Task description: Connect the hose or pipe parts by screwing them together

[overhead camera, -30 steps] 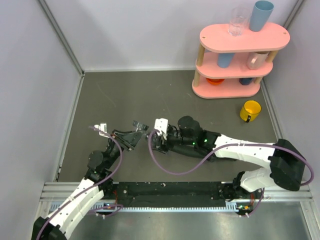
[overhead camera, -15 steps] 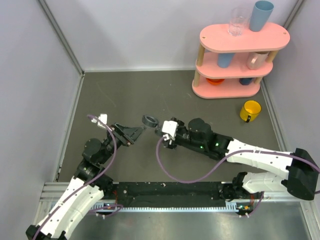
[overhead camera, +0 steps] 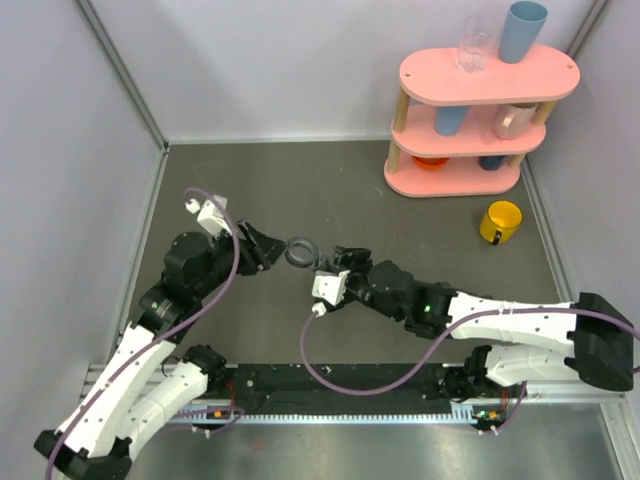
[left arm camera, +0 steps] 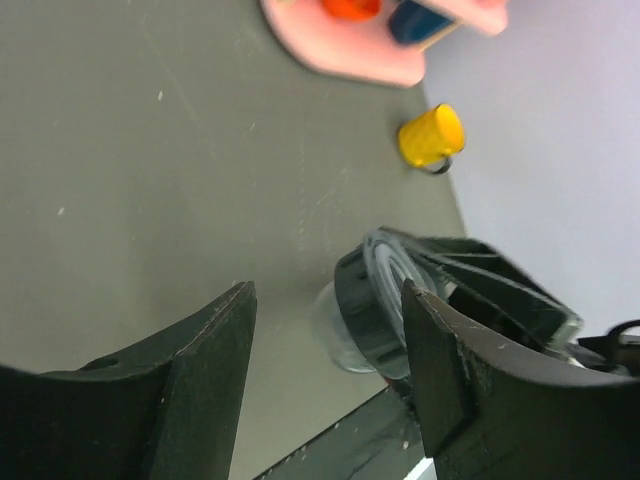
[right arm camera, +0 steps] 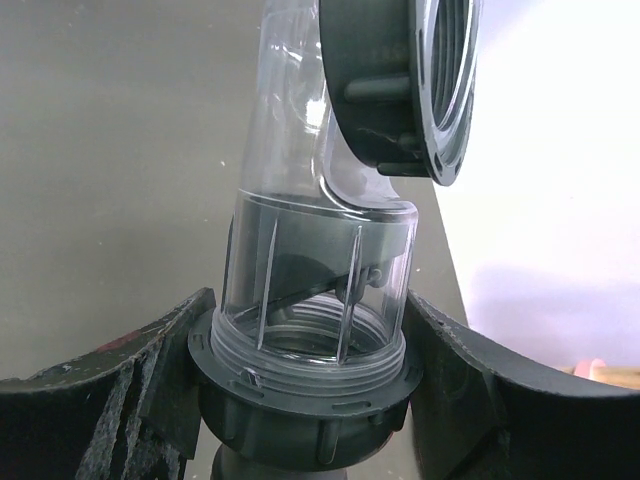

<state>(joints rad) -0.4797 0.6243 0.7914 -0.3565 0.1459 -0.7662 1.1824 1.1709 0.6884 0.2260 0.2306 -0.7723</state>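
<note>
White right arm [overhead camera: 510, 322] outstretched, holding fitting [right arm camera: 315, 270].

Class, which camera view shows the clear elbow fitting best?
The right wrist view: the elbow fitting fills the frame, its clear bend and threaded ends plain. The left wrist view catches only a dark ring and part of the clear pipe, blurred. The top view shows that ring small and dark.

White arms [overhead camera: 125, 422] with black joints [overhead camera: 186, 266], black grippers [left arm camera: 325, 335], purple cables [overhead camera: 302, 346].
</note>
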